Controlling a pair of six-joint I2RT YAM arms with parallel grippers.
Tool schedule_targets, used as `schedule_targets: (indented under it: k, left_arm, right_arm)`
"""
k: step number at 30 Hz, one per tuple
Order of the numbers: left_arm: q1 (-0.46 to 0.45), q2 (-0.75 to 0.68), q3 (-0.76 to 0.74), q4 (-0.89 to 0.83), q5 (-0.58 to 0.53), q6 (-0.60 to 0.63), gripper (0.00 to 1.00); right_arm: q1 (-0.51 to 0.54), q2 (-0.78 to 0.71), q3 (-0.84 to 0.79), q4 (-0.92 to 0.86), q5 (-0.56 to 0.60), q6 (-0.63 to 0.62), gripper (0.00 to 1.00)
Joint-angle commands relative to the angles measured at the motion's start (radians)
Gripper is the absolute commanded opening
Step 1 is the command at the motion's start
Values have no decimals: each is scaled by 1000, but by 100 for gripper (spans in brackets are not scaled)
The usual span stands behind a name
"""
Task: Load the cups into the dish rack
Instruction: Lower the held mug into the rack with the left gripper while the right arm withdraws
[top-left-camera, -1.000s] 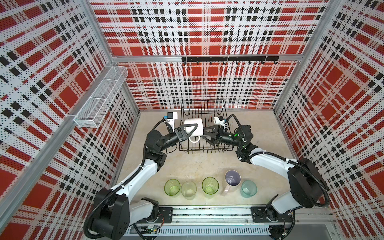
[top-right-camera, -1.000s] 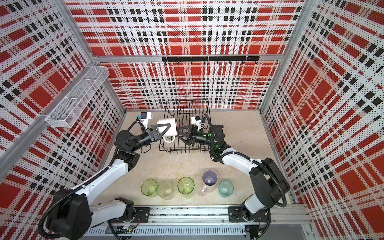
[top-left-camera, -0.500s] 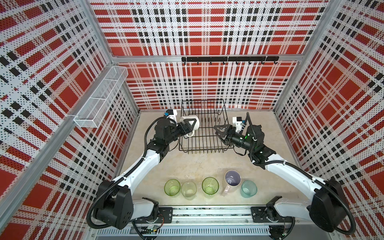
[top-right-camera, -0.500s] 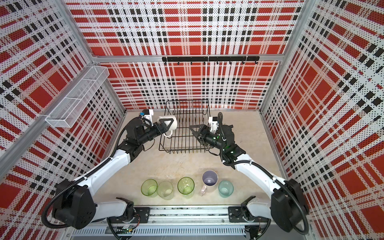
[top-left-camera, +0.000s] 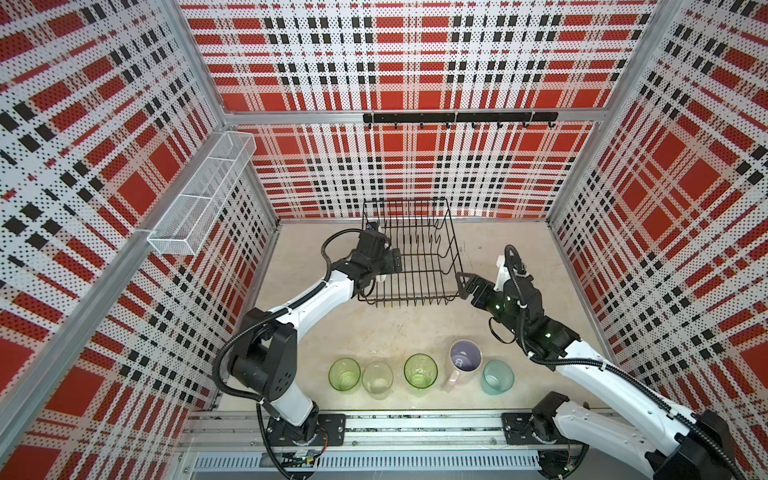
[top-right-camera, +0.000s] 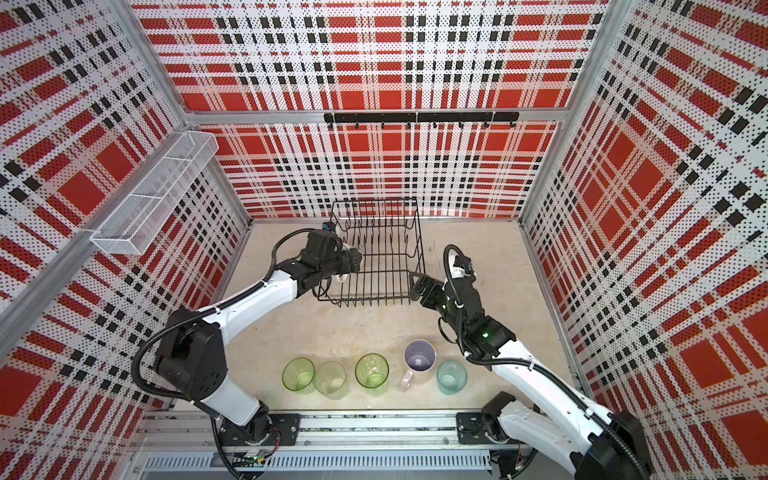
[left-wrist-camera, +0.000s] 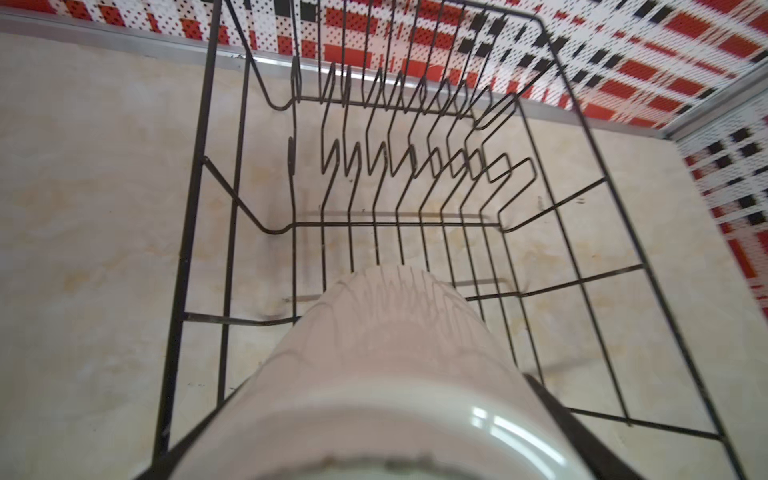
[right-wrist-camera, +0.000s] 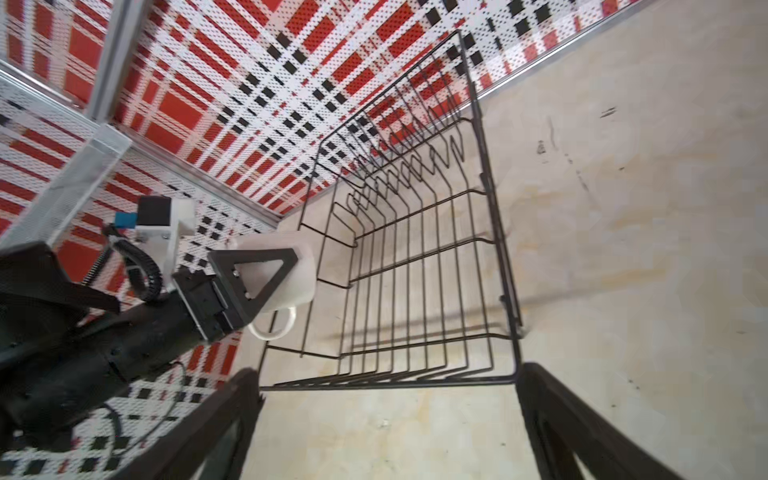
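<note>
My left gripper (top-left-camera: 386, 266) is shut on the white mug (right-wrist-camera: 291, 270), held on its side at the left rim of the dish rack (top-left-camera: 409, 302), handle hanging down. The left wrist view has the mug (left-wrist-camera: 386, 374) filling the foreground over the rack (left-wrist-camera: 415, 224). My right gripper (top-left-camera: 463, 282) stands open and empty at the rack's front right corner (right-wrist-camera: 515, 374). Two green tumblers (top-left-camera: 344, 374) (top-left-camera: 420, 370), a frosted tumbler (top-left-camera: 377, 379), a pink mug with lilac inside (top-left-camera: 465, 360) and a teal tumbler (top-left-camera: 498, 376) stand in a row near the front.
A long white mesh basket (top-left-camera: 203, 195) hangs on the left wall. A black hook rail (top-left-camera: 457, 117) runs along the back wall. Plaid walls close in the table on three sides, and the arm rail (top-left-camera: 415, 424) lies along the front.
My right gripper has drawn back out of the rack to its front right corner and opened wide. My left gripper has lowered and turned the white mug at the rack's left side.
</note>
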Motion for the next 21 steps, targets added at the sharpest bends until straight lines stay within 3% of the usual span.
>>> schedule_targets:
  k: [1,5,12,21]
  left_arm:
    - [-4,42,86,15,-107,72,65]
    - [-3,114,139,3,-121,95,65]
    - [1,205,204,-9,-134,106,65]
    - [28,261,220,-26,-143,111,66]
  right_arm:
    - [0,-28,-56,7,98,-107,100]
    - [-89,-23,-88,-23,53,-151,100]
    - [-349,103,-118,86,-272,-133,100]
    - [-416,358,-80,169,-404,-77,99]
